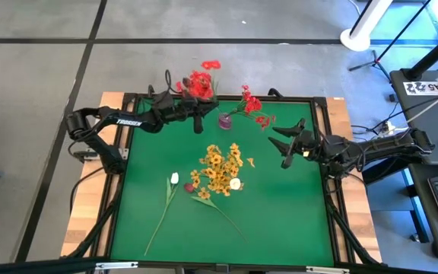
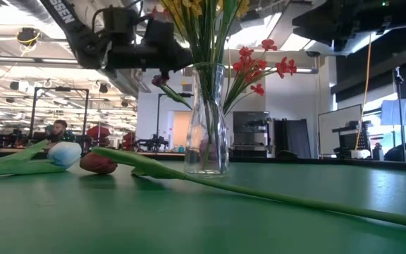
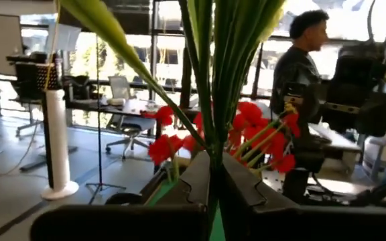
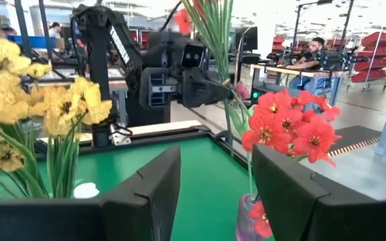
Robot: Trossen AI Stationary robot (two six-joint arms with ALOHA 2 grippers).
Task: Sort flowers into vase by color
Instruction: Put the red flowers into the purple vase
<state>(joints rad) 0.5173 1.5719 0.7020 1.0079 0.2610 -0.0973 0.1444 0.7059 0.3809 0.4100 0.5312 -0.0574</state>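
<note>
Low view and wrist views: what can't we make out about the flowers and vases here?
- Clear glass vase in the low view: blossoms on its green stems are cut off by the top edge.
- Small purple vase in the right wrist view: base cut off by the bottom edge, partly behind the right gripper.
- Left gripper, shut on green stems: blossoms cut off above, so their colour is unknown there.

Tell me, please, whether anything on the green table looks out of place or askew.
Two loose flowers lie flat on the green table mat instead of standing in a vase: a white-budded green stem and a dark maroon bud, beside the clear glass vase of yellow blossoms. The red blossoms lean outward from their small vase.
</note>
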